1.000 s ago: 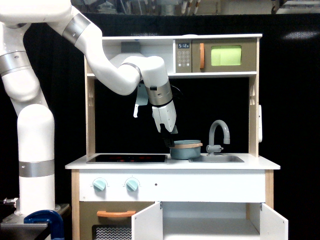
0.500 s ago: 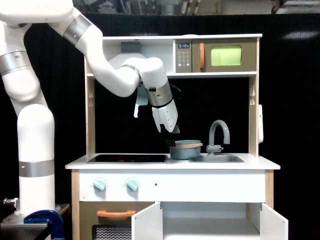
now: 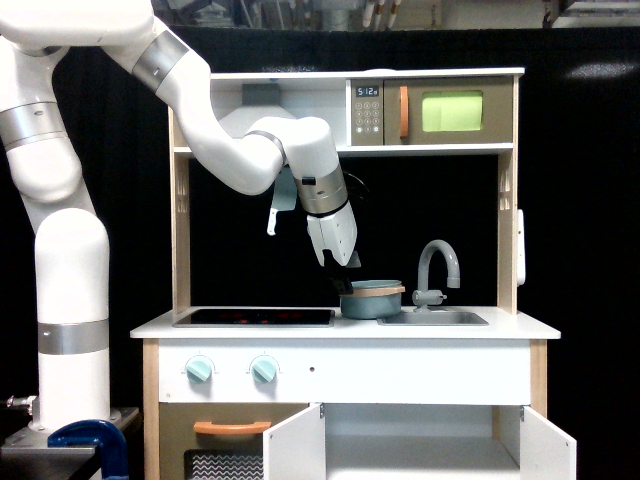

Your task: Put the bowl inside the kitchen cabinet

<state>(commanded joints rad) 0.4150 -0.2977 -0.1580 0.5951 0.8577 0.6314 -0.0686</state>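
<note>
The grey-blue bowl [image 3: 372, 300] with a tan band at its rim stands on the white countertop, at the left edge of the sink. My gripper [image 3: 345, 282] points down from the upper left, and its dark fingertips are at the bowl's left rim. The fingers are small and dark against the black backdrop, so I cannot make out whether they are closed on the rim. The kitchen cabinet [image 3: 420, 442] is below the counter with both white doors swung open, showing its pale interior.
A steel sink [image 3: 435, 318] with a grey tap [image 3: 438, 265] lies right of the bowl. A black hob [image 3: 255, 317] is to its left. The microwave [image 3: 432, 111] sits on the top shelf. An oven with an orange handle [image 3: 232, 427] is beside the cabinet.
The arm's wrist and gripper have shifted a few pixels toward the exterior view's right. The bowl stays where it was.
</note>
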